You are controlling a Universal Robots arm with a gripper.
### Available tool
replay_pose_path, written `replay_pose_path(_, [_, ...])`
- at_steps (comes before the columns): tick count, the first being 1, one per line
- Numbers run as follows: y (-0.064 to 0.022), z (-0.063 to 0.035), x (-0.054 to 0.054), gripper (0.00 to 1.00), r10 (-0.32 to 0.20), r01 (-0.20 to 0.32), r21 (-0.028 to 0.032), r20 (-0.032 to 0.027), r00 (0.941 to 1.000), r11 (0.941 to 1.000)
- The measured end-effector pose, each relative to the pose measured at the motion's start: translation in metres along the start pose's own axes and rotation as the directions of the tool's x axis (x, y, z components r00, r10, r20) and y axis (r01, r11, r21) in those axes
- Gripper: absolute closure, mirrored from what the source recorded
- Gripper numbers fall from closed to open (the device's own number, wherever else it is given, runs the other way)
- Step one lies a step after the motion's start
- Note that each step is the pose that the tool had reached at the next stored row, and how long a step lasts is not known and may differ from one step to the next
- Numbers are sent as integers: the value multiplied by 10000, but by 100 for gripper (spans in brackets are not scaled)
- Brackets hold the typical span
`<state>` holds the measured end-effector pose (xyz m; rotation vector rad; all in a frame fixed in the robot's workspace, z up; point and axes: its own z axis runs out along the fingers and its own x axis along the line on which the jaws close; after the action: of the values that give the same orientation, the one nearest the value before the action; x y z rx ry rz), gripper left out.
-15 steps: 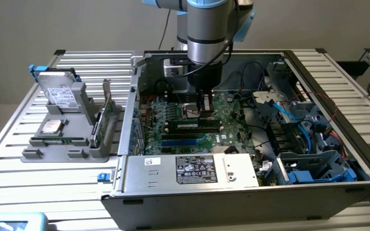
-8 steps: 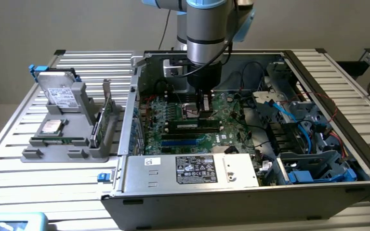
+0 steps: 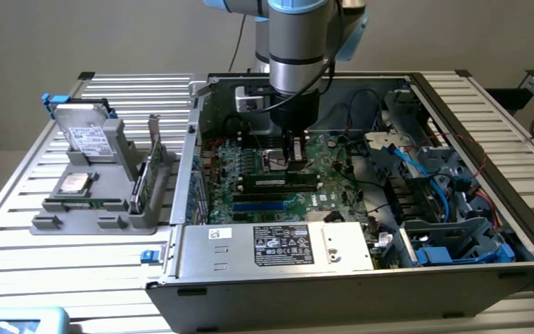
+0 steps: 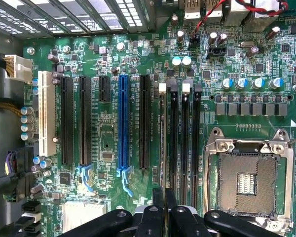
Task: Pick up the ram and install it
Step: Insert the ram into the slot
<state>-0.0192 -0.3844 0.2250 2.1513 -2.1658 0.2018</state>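
Slatted aluminium table, grey wall behind. Open computer case lying on its side on the table, motherboard facing up. Grey parts fixture just beside the case, on the exterior view's left.

Gripper down inside the case, over the memory slots beside the bare CPU socket. Jaws drawn almost together, pinching what looks like the top edge of the ram. In the wrist view the ram seen edge-on as a thin greenish strip, running from the gripper along the slot with the white latch.

Judged step: pick-up done, install in hand, with the stick standing in or just over its slot. Fully seated or not: cannot tell.

Seating calls for a straight downward press, level end to end, until the latches close. Risk: tilt, or one end riding high.
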Motion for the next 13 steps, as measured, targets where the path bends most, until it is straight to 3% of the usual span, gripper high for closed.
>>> replay_pose_path(8, [2,6,-1,87,5,-5,37,3,10000,10000])
replay_pose_path(10, [3,6,-1,80,4,-4,36,3,10000,10000])
replay_pose_path(12, [4,5,-1,80,5,-5,35,3,10000,10000])
replay_pose_path(13, [4,2,0,73,5,-5,34,-1,10000,10000])
